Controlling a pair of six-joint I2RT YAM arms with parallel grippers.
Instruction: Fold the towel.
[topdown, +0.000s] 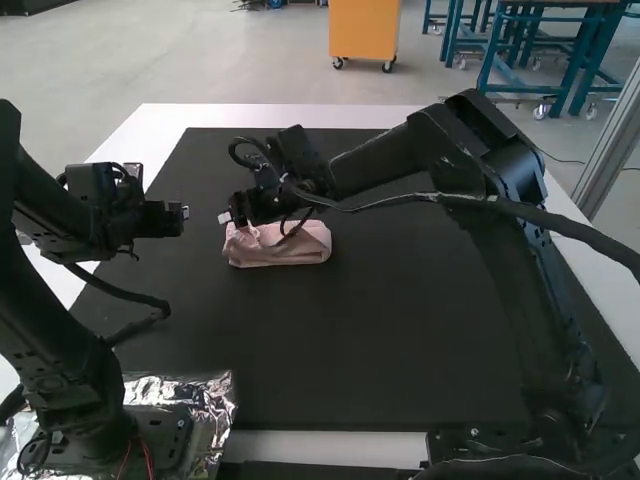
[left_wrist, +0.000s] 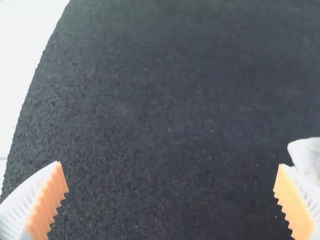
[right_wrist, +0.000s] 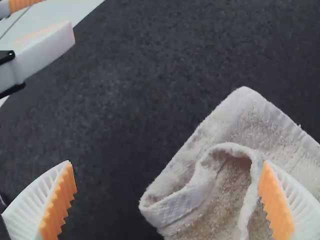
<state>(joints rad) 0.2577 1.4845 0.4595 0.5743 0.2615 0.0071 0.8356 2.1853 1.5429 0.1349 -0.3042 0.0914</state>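
Pink towel (topdown: 280, 248), folded into a thick, slightly rumpled bundle, on the black mat (topdown: 300, 350) — left of the mat's centre, toward its far edge. Right gripper (right_wrist: 167, 162) over the mat's far-left part, close to the towel, with jaws spread wide and empty. Left gripper (left_wrist: 170, 164) near the mat's left edge, with jaws likewise spread. Probably light, soft and limp, apt to unroll — best pinched through all layers at the rumpled end.

the towel (topdown: 285, 252) is pale pink, the mat (topdown: 370, 340) black.
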